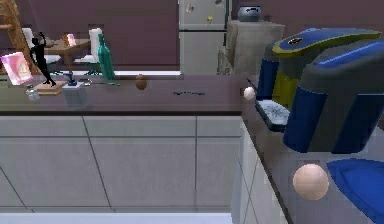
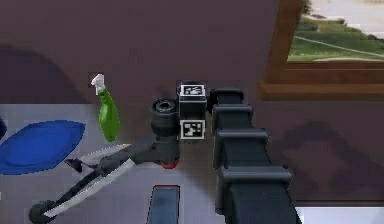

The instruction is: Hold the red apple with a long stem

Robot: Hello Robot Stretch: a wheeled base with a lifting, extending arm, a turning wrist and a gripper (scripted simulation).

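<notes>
Forward view, counter (image 1: 205,100): I note a statuette (image 1: 43,58), a green bottle (image 1: 105,60), then a small reddish-brown blob, probably the apple (image 1: 141,82), with bare counter around it. A blue machine (image 1: 325,95) crowds the right edge, with a pale ball (image 1: 310,181) nearer the camera. Arm side view: a blue dish (image 2: 40,145), cut off at the left, lies near the gripper (image 2: 58,188). A sprayer (image 2: 108,112) stands behind. I cannot tell the gripper's opening or whether it holds anything.

Dark countertop (image 1: 200,95): green bottle (image 1: 106,58), black statuette (image 1: 42,55), small brown round thing (image 1: 141,82), blue machine (image 1: 320,90), pale ball (image 1: 310,181).
</notes>
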